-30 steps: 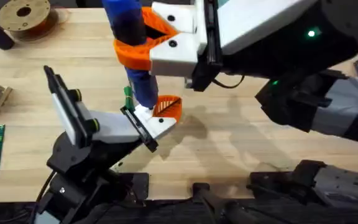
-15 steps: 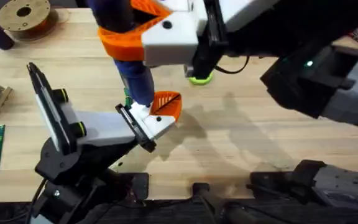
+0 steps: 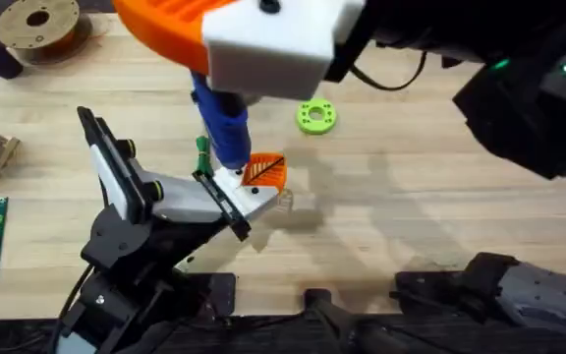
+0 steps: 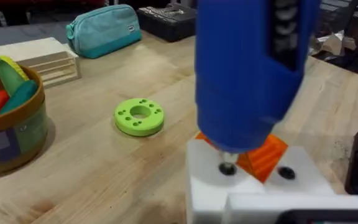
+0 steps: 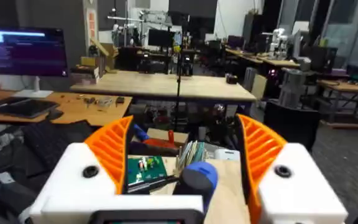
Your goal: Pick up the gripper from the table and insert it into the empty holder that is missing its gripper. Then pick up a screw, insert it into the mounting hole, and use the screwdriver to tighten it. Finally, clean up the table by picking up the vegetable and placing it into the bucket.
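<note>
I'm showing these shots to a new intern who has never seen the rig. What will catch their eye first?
Probably the bright blue screwdriver standing upright mid-table, under the open right pincer, its tip on the white holder. Next, the orange gripper seated on that holder, and the flat green ring lying on the wood just beyond.

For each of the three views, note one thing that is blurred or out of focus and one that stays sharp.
Overhead: the right gripper close under the camera is large and blurred, while the green disc is crisp. Left wrist: the blue screwdriver is soft and the disc sharper. Right wrist: the screwdriver's dark end between the orange pads is blurred, the room behind clearer.
</note>
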`<action>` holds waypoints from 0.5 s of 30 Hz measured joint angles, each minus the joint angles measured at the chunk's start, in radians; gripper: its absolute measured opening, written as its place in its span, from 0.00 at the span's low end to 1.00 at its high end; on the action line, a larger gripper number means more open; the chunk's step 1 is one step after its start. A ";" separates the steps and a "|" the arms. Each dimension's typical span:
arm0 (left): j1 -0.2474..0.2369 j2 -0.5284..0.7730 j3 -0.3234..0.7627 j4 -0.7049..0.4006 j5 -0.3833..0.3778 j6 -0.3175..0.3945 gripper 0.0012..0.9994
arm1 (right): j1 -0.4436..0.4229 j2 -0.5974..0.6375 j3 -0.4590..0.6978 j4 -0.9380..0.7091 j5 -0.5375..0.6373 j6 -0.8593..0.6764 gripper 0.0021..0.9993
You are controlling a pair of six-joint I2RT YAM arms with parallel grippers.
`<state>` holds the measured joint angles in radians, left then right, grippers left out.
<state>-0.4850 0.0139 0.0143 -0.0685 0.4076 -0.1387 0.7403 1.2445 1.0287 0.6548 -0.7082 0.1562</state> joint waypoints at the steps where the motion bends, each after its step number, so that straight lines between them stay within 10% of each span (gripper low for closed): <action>1: 0.000 0.000 0.000 0.000 0.000 0.000 0.01 | 0.000 -0.002 0.001 0.000 0.003 0.000 0.84; 15: 0.000 0.000 0.000 0.000 -0.001 0.000 0.01 | 0.000 0.004 0.002 -0.082 0.021 -0.004 0.84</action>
<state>-0.4850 0.0139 0.0143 -0.0689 0.4065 -0.1390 0.7399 1.2484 1.0302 0.5732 -0.6872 0.1520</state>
